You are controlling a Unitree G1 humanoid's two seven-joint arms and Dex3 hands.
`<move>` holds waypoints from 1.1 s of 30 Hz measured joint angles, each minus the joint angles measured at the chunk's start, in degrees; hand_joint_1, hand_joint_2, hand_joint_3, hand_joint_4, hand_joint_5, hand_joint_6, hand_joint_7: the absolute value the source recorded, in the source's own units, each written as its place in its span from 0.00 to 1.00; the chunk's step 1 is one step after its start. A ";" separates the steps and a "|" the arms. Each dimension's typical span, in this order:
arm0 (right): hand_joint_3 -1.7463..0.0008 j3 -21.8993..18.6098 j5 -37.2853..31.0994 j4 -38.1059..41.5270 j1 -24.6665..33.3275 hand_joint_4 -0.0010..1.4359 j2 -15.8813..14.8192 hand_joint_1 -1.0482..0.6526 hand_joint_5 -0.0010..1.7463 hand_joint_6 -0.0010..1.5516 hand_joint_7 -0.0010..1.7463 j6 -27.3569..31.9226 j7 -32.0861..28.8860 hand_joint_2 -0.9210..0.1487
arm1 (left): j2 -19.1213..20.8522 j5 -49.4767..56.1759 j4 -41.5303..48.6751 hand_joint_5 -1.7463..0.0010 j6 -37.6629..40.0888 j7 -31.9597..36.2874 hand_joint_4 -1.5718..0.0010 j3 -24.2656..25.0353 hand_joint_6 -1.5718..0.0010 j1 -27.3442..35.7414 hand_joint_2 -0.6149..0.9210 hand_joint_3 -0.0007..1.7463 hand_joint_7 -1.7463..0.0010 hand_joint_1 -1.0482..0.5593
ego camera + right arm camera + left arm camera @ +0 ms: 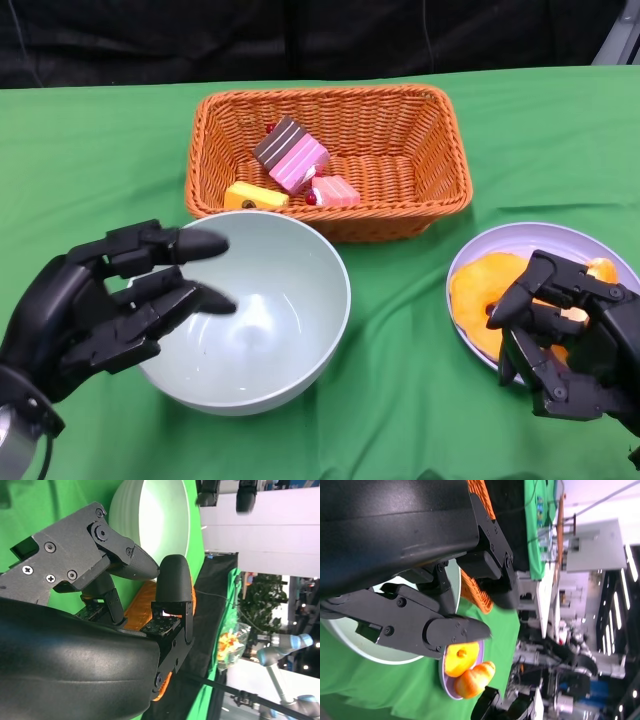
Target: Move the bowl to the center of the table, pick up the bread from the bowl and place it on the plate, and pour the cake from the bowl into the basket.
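The pale green bowl (290, 300) stands empty near the table's middle, in front of the basket. My left hand (110, 300) hovers at its left rim with fingers spread, holding nothing. The orange wicker basket (450, 150) holds several cake pieces (292, 152). On the lavender plate (530, 240) at the right lies an orange ring-shaped bread (475, 290). My right hand (570, 340) hangs over the plate's near side with fingers bent and closed and hides part of the plate. In the left wrist view a golden roll (472, 680) lies free on the plate (445, 687) beside the ring.
Green cloth covers the table (80, 150). The basket's front wall almost touches the bowl's far rim. A black backdrop (320, 40) runs along the table's far edge. Bare cloth lies between bowl and plate and at the far left.
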 measured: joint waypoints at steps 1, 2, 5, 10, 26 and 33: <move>0.37 0.04 -0.02 0.00 0.05 0.54 0.18 0.57 0.93 0.44 0.77 -0.18 -0.20 0.37 | -0.51 0.13 -0.70 0.05 0.14 0.06 0.55 0.75 0.54 0.61 0.98 0.37 0.22 0.62; 0.37 0.08 -0.03 0.00 0.12 0.54 0.38 0.57 0.93 0.45 0.76 -0.23 -0.40 0.37 | -0.99 0.54 -1.05 0.03 -0.11 0.00 0.55 1.35 0.56 1.13 0.96 0.40 0.18 0.62; 0.38 0.12 0.11 0.16 0.28 0.53 0.89 0.57 0.92 0.44 0.75 -1.05 -0.53 0.37 | -2.55 2.52 0.02 0.00 -2.88 -1.87 0.52 2.39 0.57 2.09 0.89 0.50 0.11 0.62; 0.38 0.10 0.67 0.59 0.28 0.52 0.99 0.57 0.91 0.44 0.75 -2.84 0.22 0.36 | -4.49 5.60 7.60 0.00 -12.33 -8.36 0.48 3.60 0.54 1.31 0.78 0.68 0.12 0.63; 0.35 1.22 -2.14 -5.06 10.34 0.54 0.92 0.59 0.94 0.44 0.79 -6.91 -1.29 0.38 | -5.15 10.32 13.46 0.00 -24.14 -13.73 0.46 7.39 0.52 3.15 0.70 0.81 0.11 0.66; 0.38 1.40 -3.33 -7.03 12.95 0.51 0.56 0.60 0.95 0.43 0.78 -7.67 -1.87 0.36 | -5.66 9.26 13.02 0.00 -23.14 -13.69 0.48 8.06 0.53 3.66 0.71 0.81 0.13 0.66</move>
